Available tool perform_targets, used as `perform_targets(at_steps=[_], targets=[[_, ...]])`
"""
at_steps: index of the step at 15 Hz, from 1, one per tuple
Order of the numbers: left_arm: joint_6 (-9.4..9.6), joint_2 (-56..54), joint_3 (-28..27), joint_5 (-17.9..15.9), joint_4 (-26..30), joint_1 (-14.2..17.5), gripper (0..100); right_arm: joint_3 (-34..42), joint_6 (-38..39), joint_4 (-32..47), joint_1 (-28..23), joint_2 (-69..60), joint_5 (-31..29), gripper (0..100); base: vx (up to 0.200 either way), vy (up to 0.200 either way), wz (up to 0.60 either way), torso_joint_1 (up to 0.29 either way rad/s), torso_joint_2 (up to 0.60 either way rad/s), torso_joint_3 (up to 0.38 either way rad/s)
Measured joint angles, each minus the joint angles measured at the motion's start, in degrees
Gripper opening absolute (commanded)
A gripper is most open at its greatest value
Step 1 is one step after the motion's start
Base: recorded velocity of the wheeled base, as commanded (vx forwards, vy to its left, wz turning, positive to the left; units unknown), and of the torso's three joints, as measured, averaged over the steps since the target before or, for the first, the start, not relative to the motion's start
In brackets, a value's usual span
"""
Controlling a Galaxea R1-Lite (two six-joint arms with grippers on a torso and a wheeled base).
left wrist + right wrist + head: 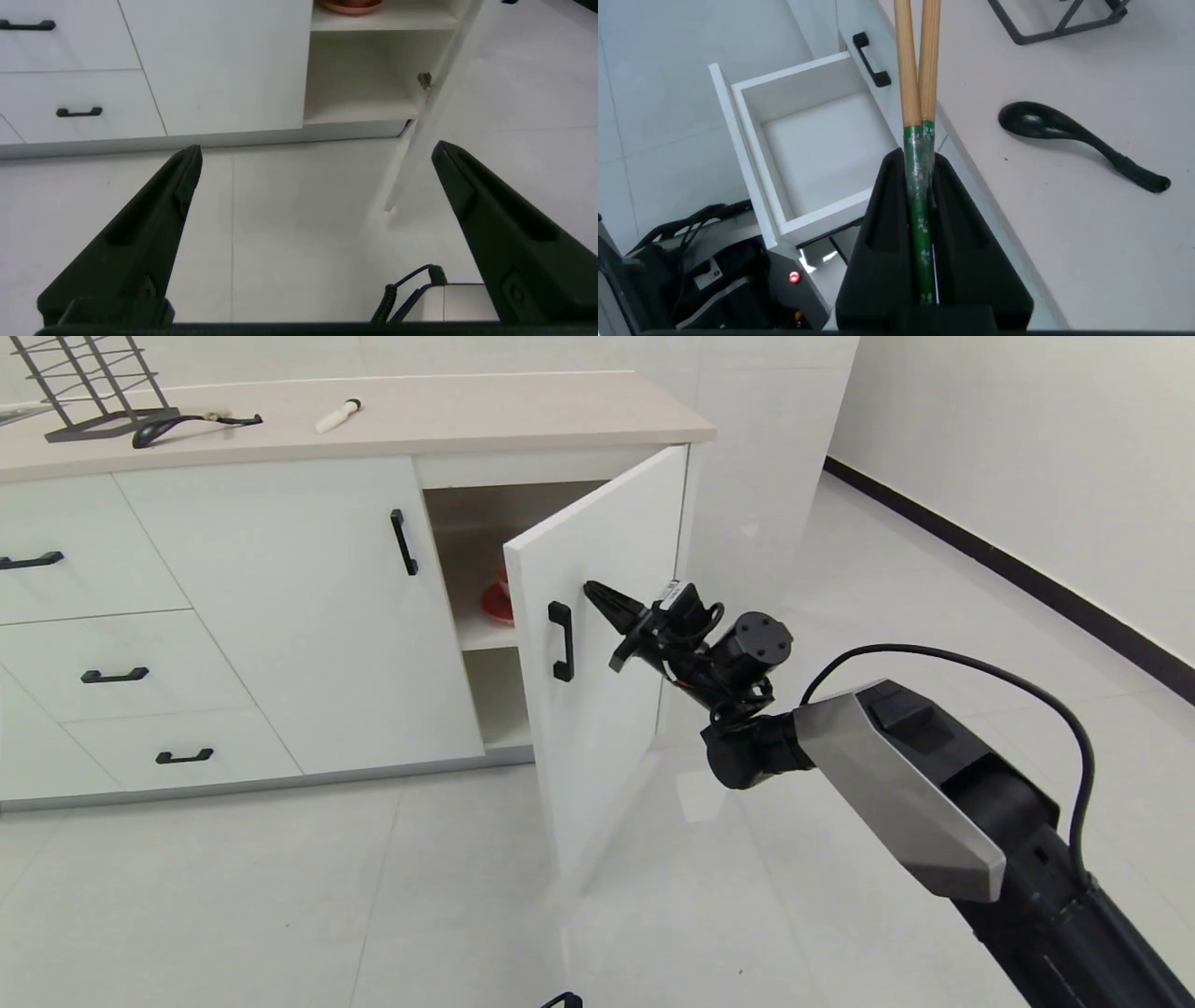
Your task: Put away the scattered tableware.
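1. Two wide-spread jaws mark the left pincer (316,149), which holds nothing and hangs low over the floor, facing the cupboard's lower shelf.
2. Toward the left end of the surface (485,415), beside a wire rack (89,383), lies a black spoon (177,424). A white-handled utensil (338,414) lies to its right, nearer the middle.
3. Under the surface's right end the cupboard door (607,532) stands open, with a red dish (495,605) on the upper shelf inside.
4. The right pincer (920,163) is shut with nothing in it, its tip at the open cupboard door.
5. The relation that matters, I judge, shows in the head view. The drawers are shut, and the spoon lies on the surface. The right arm is the nearer one. To shut the cupboard door, the right pincer would need to push it.
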Motion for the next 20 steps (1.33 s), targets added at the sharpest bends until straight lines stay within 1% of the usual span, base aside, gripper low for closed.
perform_targets(at_steps=[3, 6, 7, 8, 11, 13, 16, 19, 20], targets=[[-0.04, 0.00, 0.01, 0.00, 0.04, 0.00, 100, 0.39, 0.61, -3.07, -1.41, -0.52, 0.16, 0, 0.000, 0.000, 0.00, 0.000, 0.00, 0.000], [-0.24, 0.00, 0.01, 0.00, -0.05, -0.02, 100, 3.30, 1.95, -5.36, -2.05, -2.60, 0.29, 0, 0.000, 0.000, 0.00, 0.000, 0.00, 0.000], [-0.26, 0.00, 0.01, -0.02, -0.07, 0.00, 100, 5.77, 2.05, -5.56, -2.51, -4.11, 0.20, 0, 0.000, 0.000, 0.00, 0.000, 0.00, 0.000], [-0.26, 0.00, 0.01, -0.04, -0.05, 0.00, 100, 10.12, 2.08, -5.71, -2.46, -6.60, 0.27, 0, 0.000, 0.000, 0.00, 0.000, 0.00, 0.000], [-0.28, 0.00, 0.01, -0.04, -0.02, 0.00, 100, 31.43, 2.11, -6.27, -3.82, -18.80, 0.41, 0, 0.000, 0.000, 0.00, 0.000, 0.00, 0.000], [-0.28, 0.00, 0.01, -0.02, -0.02, 0.00, 100, 49.04, 2.08, -6.81, -4.83, -30.51, 1.45, 0, 0.000, 0.000, 0.00, 0.000, 0.00, 0.000], [-0.11, 0.00, 0.01, -0.02, 0.06, 0.02, 100, 71.36, 1.83, -7.31, -8.80, -51.30, 2.71, 0, 0.000, 0.200, 0.00, 0.004, 0.00, 0.004], [-0.02, 0.00, -0.02, -0.02, 0.09, 0.02, 100, 89.17, 1.62, -6.81, -13.20, -73.55, 3.28, 0, 0.000, 0.200, 0.00, -0.001, 0.00, 0.001], [-0.02, 0.00, -0.05, -0.02, 0.12, 0.00, 100, 93.45, 1.67, -5.95, -14.67, -80.21, 3.32, 0, 0.000, 0.200, 0.00, -0.002, 0.00, 0.007]])
